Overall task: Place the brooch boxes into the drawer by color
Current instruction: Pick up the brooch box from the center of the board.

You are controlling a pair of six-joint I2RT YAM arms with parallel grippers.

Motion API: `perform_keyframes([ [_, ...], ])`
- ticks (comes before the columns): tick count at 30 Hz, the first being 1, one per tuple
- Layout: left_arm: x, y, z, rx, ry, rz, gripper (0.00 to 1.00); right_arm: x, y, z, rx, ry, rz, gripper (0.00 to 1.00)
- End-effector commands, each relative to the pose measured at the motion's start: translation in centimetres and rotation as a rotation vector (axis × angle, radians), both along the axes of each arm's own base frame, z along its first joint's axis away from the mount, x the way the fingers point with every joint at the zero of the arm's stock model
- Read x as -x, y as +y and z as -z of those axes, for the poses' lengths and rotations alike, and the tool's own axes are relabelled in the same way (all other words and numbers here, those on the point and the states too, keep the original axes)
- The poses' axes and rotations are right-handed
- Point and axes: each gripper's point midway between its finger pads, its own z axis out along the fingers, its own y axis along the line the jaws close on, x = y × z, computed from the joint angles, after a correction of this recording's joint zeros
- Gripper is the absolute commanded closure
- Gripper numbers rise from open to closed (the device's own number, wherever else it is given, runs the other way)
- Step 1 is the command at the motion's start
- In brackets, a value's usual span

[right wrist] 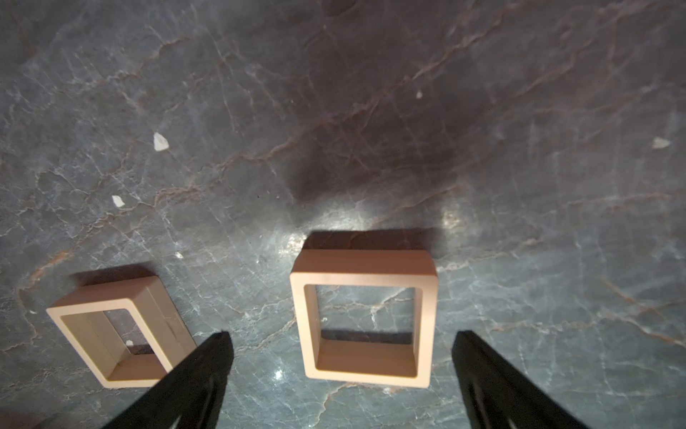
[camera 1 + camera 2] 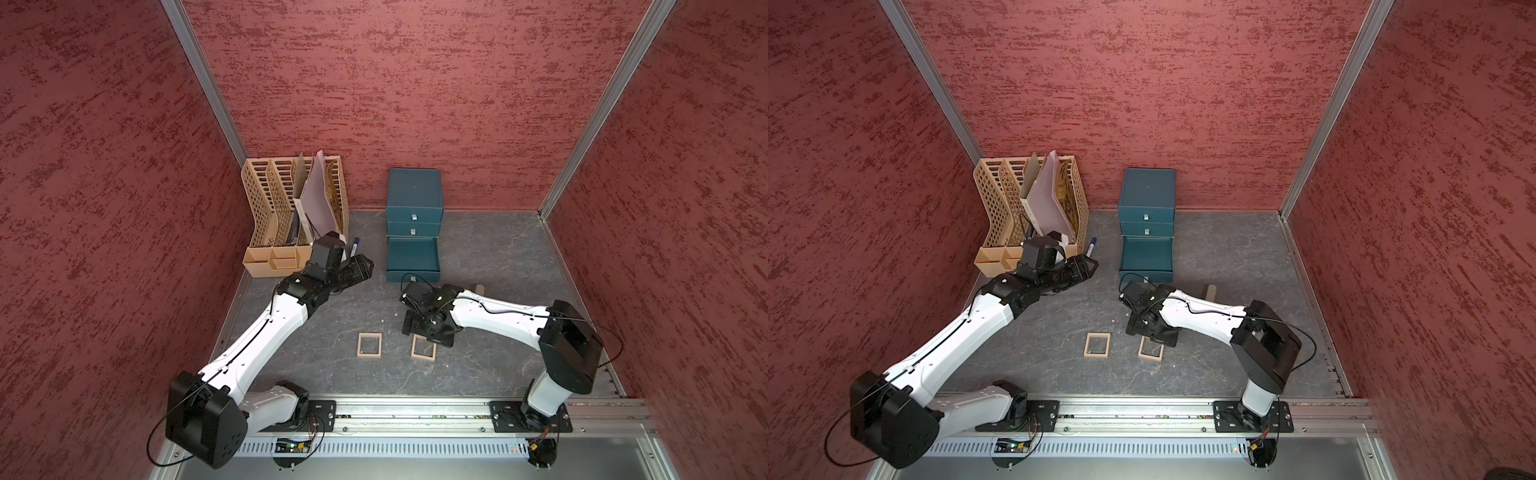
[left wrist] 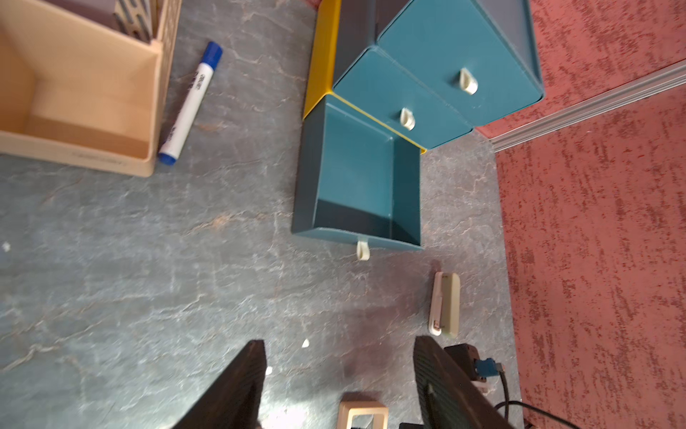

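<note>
Right gripper (image 1: 341, 334): spread to full width, nothing held. Poised over one pinkish-beige brooch box (image 1: 362, 267) with a finger off each side wall, apparently to close across the frame's outer edges.
Second pinkish-beige box (image 1: 98, 301): flat on the table (image 2: 498, 270), at 9 o'clock of the first in both top views, apart from it, leaving finger room.
Bottom drawer (image 2: 411, 253): pulled out and bare, at 12 o'clock of the boxes. Likely opened to take this colour pair.
Upper two drawers of the chest (image 2: 413, 189): shut.
Left gripper (image 3: 338, 340): parted, empty, at 10 o'clock of the boxes near the file rack (image 2: 266, 199), probably so as not to cross the right arm's path.
Hidden: far edge of the targeted box, under the right wrist from above. Mustard and black boxes nowhere in view, contents of the shut drawers unknowable. Beige bar (image 3: 445, 302) mostly behind the right arm in top views.
Hard to tell: whether a clear pane fills the frames.
</note>
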Motion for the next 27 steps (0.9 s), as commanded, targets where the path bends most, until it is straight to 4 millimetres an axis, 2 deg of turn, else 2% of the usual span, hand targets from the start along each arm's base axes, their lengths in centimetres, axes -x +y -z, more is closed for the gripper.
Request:
perform_keyframes([
  [1, 0.5, 0.8, 0.4, -0.014, 0.011, -0.017, 0.33, 0.0, -0.3, -0.2, 0.027, 0.006, -0.009, 0.02],
  [6, 0.3, 1.0, -0.8, -0.006, -0.011, -0.021, 0.33, 0.5, -0.2, 0.4, 0.031, 0.035, -0.012, 0.02],
  [13, -0.1, 1.0, -1.9, -0.001, -0.030, -0.025, 0.33, 1.5, -1.2, 1.0, 0.076, 0.060, -0.039, 0.02],
  [19, -0.3, 1.0, -1.8, 0.003, -0.034, -0.030, 0.33, 1.4, -0.3, 1.9, 0.057, 0.070, -0.080, 0.02],
  [27, -0.3, 0.8, -1.8, 0.010, -0.033, -0.026, 0.33, 1.7, 0.0, 3.1, 0.056, 0.094, -0.097, 0.05],
])
